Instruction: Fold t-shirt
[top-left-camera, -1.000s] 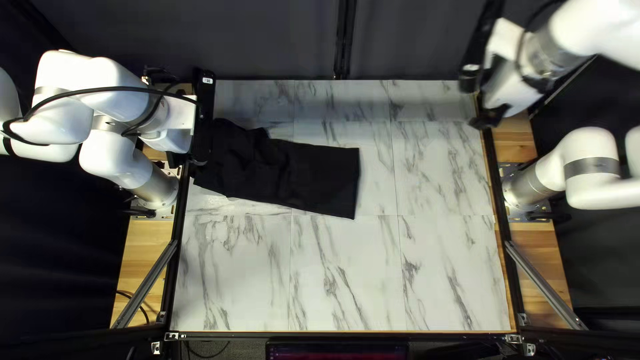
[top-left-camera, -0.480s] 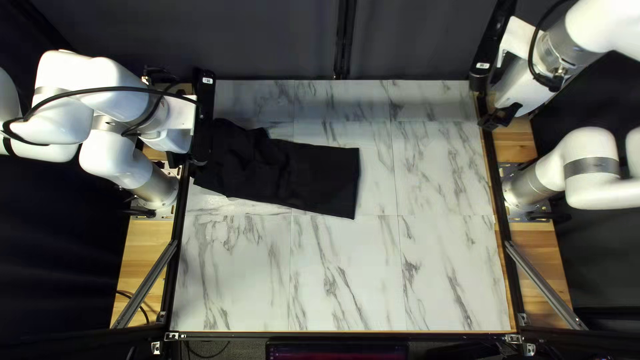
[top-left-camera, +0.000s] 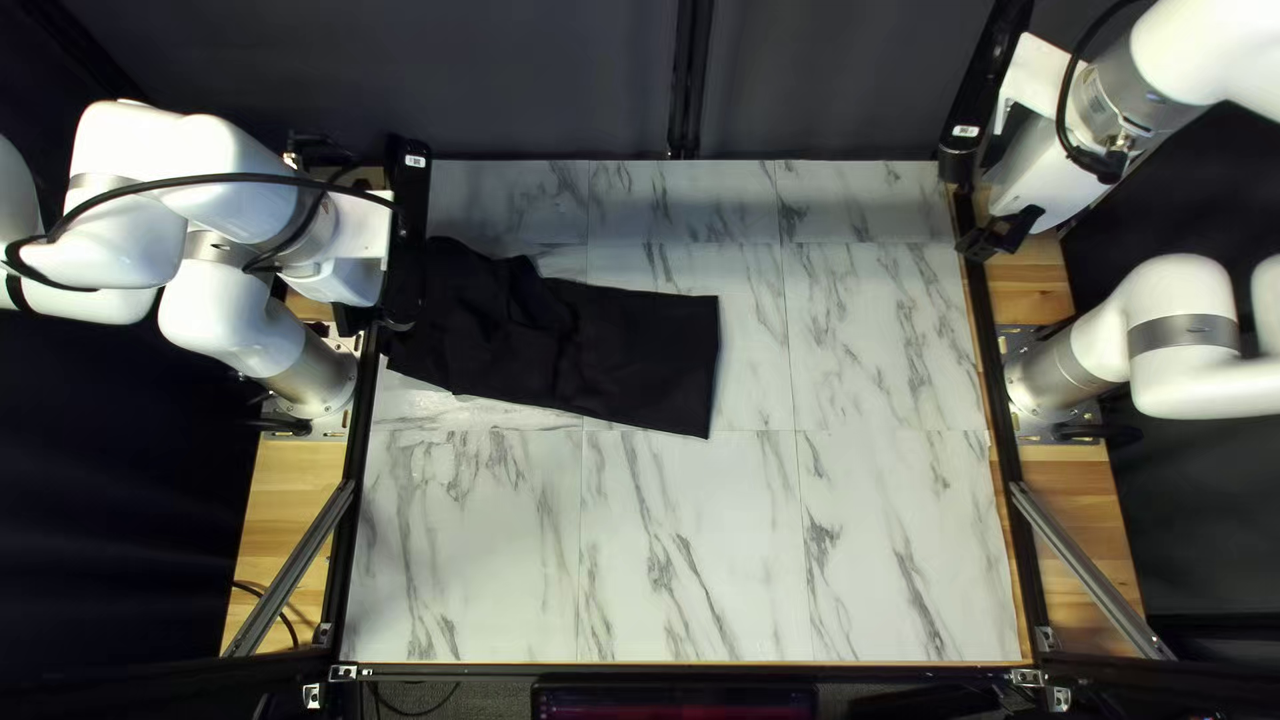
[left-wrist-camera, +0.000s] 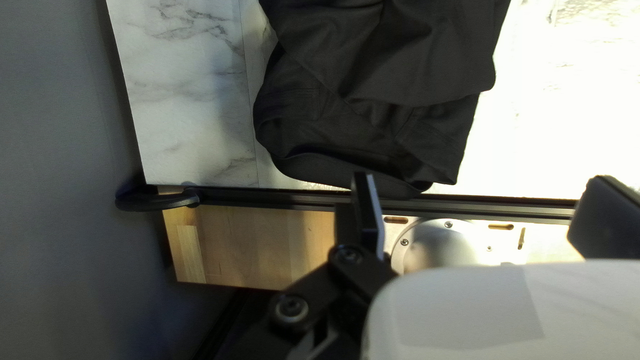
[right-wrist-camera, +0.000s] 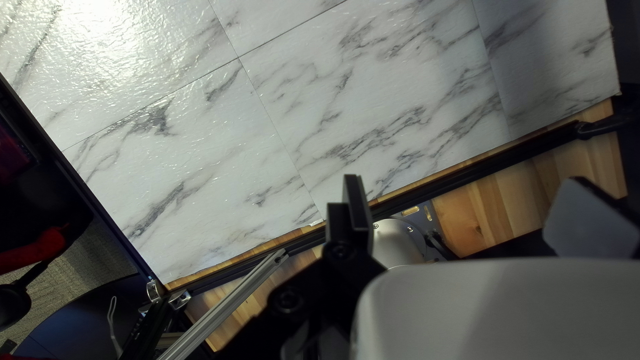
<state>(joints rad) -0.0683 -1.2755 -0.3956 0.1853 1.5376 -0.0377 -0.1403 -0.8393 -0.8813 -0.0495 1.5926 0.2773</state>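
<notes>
A black t-shirt (top-left-camera: 614,350) lies folded into a long strip on the marble-patterned table, rumpled toward the left and flatter toward its squared right end. Over the table's left edge, at the shirt's rumpled end, is my left gripper (top-left-camera: 374,322). My right gripper (top-left-camera: 1000,236) hangs over the right edge, far from the cloth. In the left wrist view the shirt (left-wrist-camera: 373,80) lies ahead of my left gripper (left-wrist-camera: 485,200), whose fingers stand wide apart with no cloth between them. The right wrist view has my right gripper (right-wrist-camera: 470,200) open as well, holding nothing; no shirt shows there.
Marble-patterned table (top-left-camera: 694,560) extends in front of and right of the shirt. Black rails run along its sides, the right one (top-left-camera: 998,360) below my right gripper. Wooden strips (top-left-camera: 296,500) and the arm bases flank it. A dark curtain (top-left-camera: 560,80) hangs behind.
My right gripper has moved slightly to the right, over the table's side edge, and has since stopped. The left arm and the shirt have stayed put.
</notes>
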